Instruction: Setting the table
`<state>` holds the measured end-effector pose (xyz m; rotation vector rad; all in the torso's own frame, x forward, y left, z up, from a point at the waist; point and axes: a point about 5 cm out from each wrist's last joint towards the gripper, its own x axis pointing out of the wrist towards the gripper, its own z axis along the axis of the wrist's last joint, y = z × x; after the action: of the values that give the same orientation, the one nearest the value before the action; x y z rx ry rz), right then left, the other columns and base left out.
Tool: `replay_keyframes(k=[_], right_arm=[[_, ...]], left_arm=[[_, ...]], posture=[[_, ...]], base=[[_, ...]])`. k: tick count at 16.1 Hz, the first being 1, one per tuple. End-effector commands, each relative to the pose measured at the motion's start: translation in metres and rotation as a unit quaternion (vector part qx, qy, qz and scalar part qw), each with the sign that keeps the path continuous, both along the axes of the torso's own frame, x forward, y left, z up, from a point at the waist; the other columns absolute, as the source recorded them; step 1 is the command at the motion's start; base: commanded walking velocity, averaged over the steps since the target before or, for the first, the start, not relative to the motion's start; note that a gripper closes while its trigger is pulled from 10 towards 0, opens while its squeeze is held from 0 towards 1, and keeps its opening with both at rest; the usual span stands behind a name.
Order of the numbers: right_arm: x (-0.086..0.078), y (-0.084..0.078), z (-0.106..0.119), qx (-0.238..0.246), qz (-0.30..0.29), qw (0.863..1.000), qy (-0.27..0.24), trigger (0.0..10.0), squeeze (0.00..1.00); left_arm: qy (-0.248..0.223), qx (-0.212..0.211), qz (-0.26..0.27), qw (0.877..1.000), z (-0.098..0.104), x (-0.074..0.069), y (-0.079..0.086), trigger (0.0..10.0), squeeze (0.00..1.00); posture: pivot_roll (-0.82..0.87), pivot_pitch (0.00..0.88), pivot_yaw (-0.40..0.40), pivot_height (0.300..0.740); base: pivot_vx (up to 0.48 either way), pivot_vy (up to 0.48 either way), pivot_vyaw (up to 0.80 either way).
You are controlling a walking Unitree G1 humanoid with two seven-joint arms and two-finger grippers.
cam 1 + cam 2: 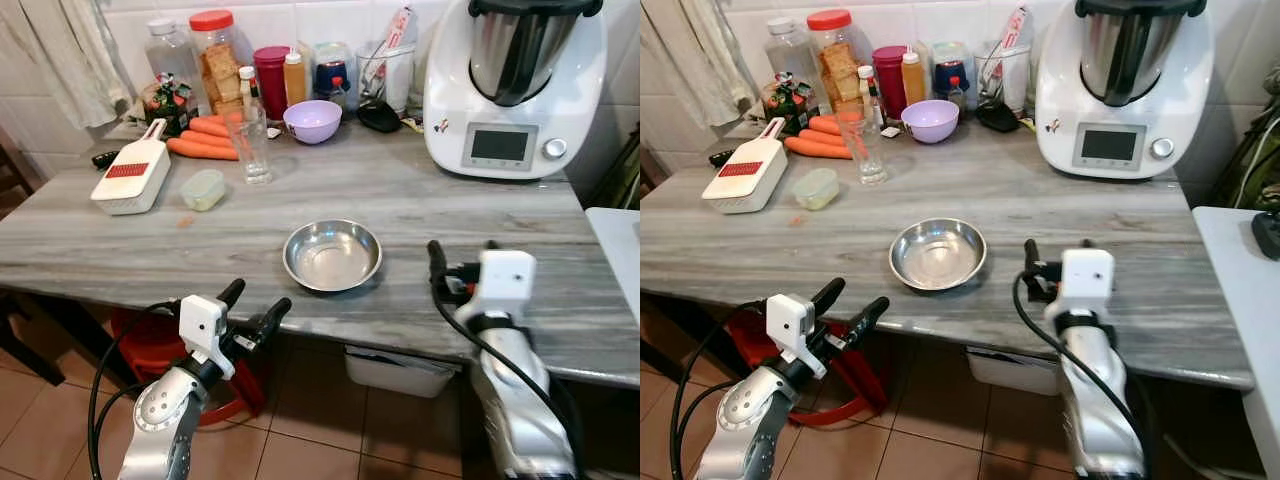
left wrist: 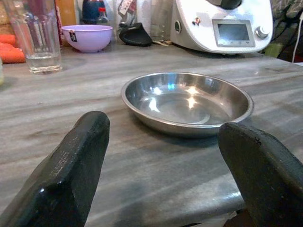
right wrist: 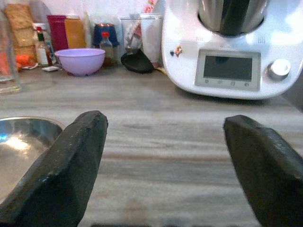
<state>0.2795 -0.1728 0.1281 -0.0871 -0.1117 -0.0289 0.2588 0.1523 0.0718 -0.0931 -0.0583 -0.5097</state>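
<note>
- Left eye view: I find the shallow round stainless-steel bowl [image 1: 332,255] sitting upright and empty near the front edge of the grey wood-grain counter [image 1: 420,200], between my two arms.
- Left end effector [image 1: 256,310]: released, fingers spread, holding nothing. It hangs just off the counter's front edge, below and to the left of the bowl. In the left wrist view the bowl [image 2: 187,101] lies straight ahead, framed between the two black fingers [image 2: 66,175].
- Right end effector [image 1: 462,268]: also released and empty, over the counter's front edge just to the right of the bowl. In the right wrist view only part of the bowl appears, off to one side; this arm points toward the white kitchen machine [image 3: 232,47].
- Judgement: both arms are near, but the left one is aligned with the bowl. Being round, the bowl offers no long axis; a rim pinch looks the likely approach.
- A clear drinking glass [image 1: 248,145] and a lilac plastic bowl [image 1: 312,121] stand close together at the rear.
</note>
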Motion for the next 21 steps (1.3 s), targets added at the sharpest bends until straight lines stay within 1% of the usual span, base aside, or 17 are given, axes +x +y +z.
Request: replay_keyframes(k=[1,2,3,5,6,7,8,11,12,13,14,15,16,18,19,20,21], right_arm=[[-0.005,0.000,0.001,-0.009,0.017,1.000,0.005,10.0,0.65],[-0.007,-0.002,0.002,-0.003,0.018,1.000,0.004,10.0,0.00],[-0.008,-0.003,0.002,0.003,0.025,1.000,0.008,10.0,0.00],[-0.007,-0.006,-0.003,-0.042,-0.029,0.998,0.030,10.0,0.00],[-0.007,-0.004,-0.004,-0.039,-0.021,0.998,0.033,10.0,0.00],[-0.010,0.008,-0.005,0.013,0.061,0.997,0.033,10.0,0.00],[-0.011,0.009,-0.006,0.007,0.063,0.997,0.034,10.0,1.00],[-0.011,0.010,-0.003,-0.025,0.040,0.999,0.025,10.0,1.00],[-0.014,0.014,-0.006,-0.002,0.077,0.996,0.043,10.0,0.00],[-0.015,0.015,-0.005,0.030,0.091,0.994,0.045,10.0,0.00],[-0.015,0.013,-0.003,0.043,0.080,0.995,0.037,10.0,0.00],[-0.014,0.011,-0.003,0.041,0.071,0.996,0.036,10.0,0.00],[-0.012,0.008,-0.004,-0.015,0.047,0.998,0.037,10.0,0.00],[-0.012,0.007,-0.008,0.033,0.035,0.998,0.049,10.0,0.00],[-0.011,0.003,-0.006,0.011,0.014,0.999,0.047,10.0,0.00],[-0.012,0.003,-0.007,0.035,0.019,0.998,0.057,10.0,0.00],[-0.013,0.001,-0.006,0.024,0.019,0.998,0.054,10.0,0.00]], left_arm=[[-0.002,0.007,0.008,1.000,0.001,0.002,0.004,10.0,0.00],[-0.001,0.008,0.010,1.000,0.000,0.002,0.005,10.0,0.00],[0.001,0.015,0.021,1.000,0.000,0.003,0.007,10.0,0.00],[0.016,0.051,0.097,0.994,-0.006,0.011,0.019,10.0,0.00],[0.025,0.056,0.115,0.992,-0.009,0.013,0.021,10.0,0.00],[0.035,0.053,0.133,0.989,-0.010,0.014,0.024,10.0,0.00],[0.034,0.058,0.144,0.987,-0.010,0.015,0.026,10.0,0.00],[0.034,0.059,0.164,0.984,-0.012,0.014,0.028,10.0,0.00],[0.042,0.052,0.171,0.983,-0.013,0.013,0.029,10.0,0.00],[0.045,0.049,0.171,0.983,-0.014,0.013,0.029,10.0,0.00],[0.048,0.046,0.169,0.983,-0.014,0.013,0.028,10.0,0.00],[0.049,0.045,0.169,0.983,-0.014,0.014,0.028,10.0,0.00],[0.051,0.041,0.169,0.983,-0.014,0.014,0.027,10.0,0.00],[0.048,0.045,0.172,0.983,-0.013,0.014,0.026,10.0,0.00],[0.049,0.045,0.174,0.983,-0.014,0.014,0.026,10.0,0.00],[0.051,0.045,0.176,0.982,-0.014,0.014,0.027,10.0,0.00],[0.053,0.045,0.177,0.982,-0.014,0.013,0.027,10.0,0.00]], posture=[[-0.06,0.000,0.097,0.740],[-0.06,0.000,0.099,0.740],[-0.06,0.000,0.099,0.740],[-0.06,0.000,0.099,0.740],[-0.07,0.000,0.101,0.740],[-0.06,0.000,0.099,0.740],[-0.06,0.000,0.099,0.740],[-0.06,0.000,0.095,0.740],[-0.06,0.000,0.094,0.740],[-0.06,0.000,0.094,0.740],[-0.06,0.000,0.094,0.740],[-0.06,0.000,0.094,0.740],[-0.06,0.000,0.094,0.740],[-0.06,0.000,0.092,0.740],[-0.06,0.000,0.091,0.740],[-0.06,0.000,0.092,0.740],[-0.06,0.000,0.091,0.740]], base=[[0.000,0.000,0.00],[0.000,0.000,0.00],[0.000,0.000,0.00],[0.000,0.000,0.00],[0.000,0.000,0.00],[0.000,0.000,0.00],[0.000,0.000,0.00],[0.000,0.000,0.00],[0.000,0.000,0.00],[0.000,0.000,0.00],[0.000,0.000,0.00],[0.000,0.000,0.00],[0.000,0.000,0.00],[0.000,0.000,0.00],[0.000,0.000,0.00],[0.000,0.000,0.00],[0.000,0.000,0.00]])
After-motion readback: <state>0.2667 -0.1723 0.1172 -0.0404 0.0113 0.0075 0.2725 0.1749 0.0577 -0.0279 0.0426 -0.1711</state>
